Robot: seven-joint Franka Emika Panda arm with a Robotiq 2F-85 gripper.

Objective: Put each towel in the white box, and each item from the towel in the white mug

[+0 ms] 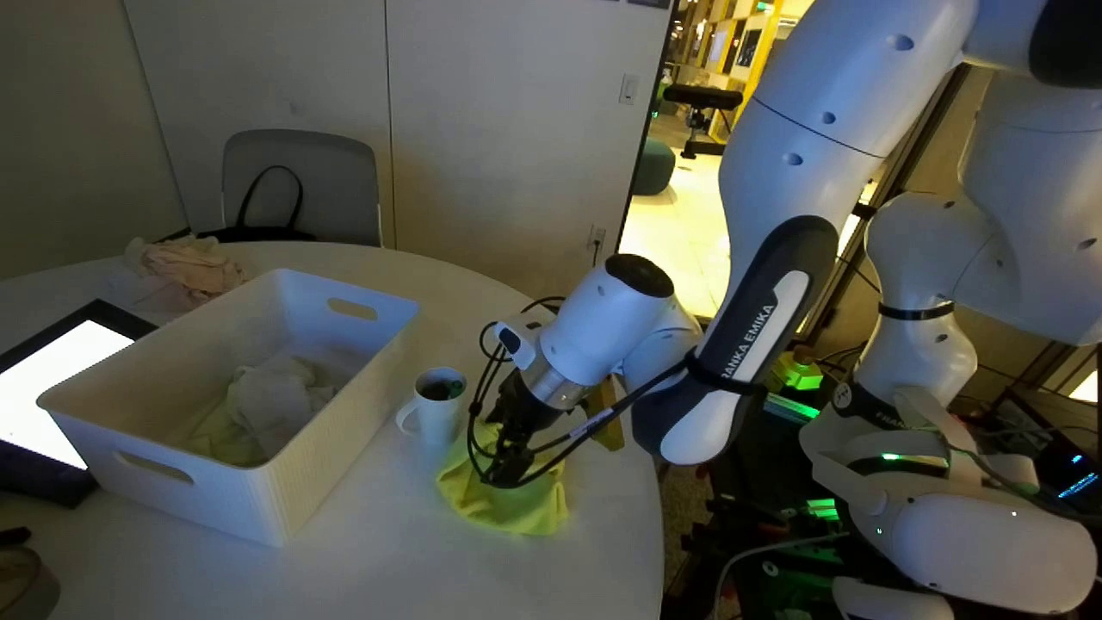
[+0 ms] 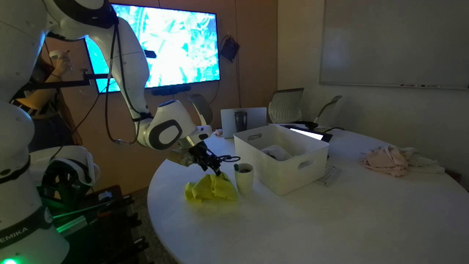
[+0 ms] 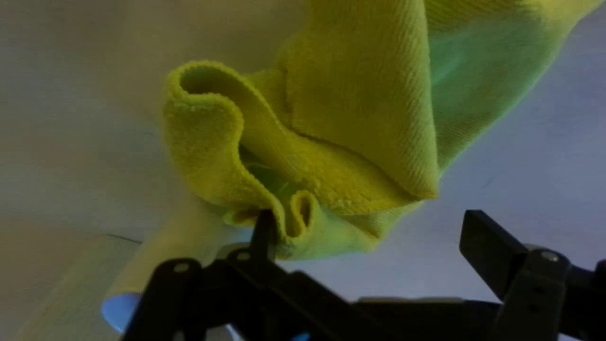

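A rumpled yellow-green towel [image 1: 508,508] lies on the table beside the white mug [image 1: 437,413]. My gripper [image 3: 369,227] stands open over the towel's edge. In the wrist view, one fingertip [image 3: 264,232] presses against a towel [image 3: 360,99] fold, while the opposite fingertip [image 3: 483,251] stays apart from the cloth. Something dark with a green tip [image 2: 236,167] pokes up inside the mug [image 2: 244,181]. The white box [image 1: 336,456] holds another yellow-green towel [image 1: 225,435] beneath a whitish cloth [image 1: 274,398]. No loose item shows on the table towel.
Behind the box lies a heap of pinkish cloth [image 1: 194,267]. A tablet with a bright screen [image 1: 65,379] sits along the box's far side. Farther back stand a laptop [image 2: 253,115] and a dark tumbler [image 2: 241,121]. The round table's edge passes near the towel.
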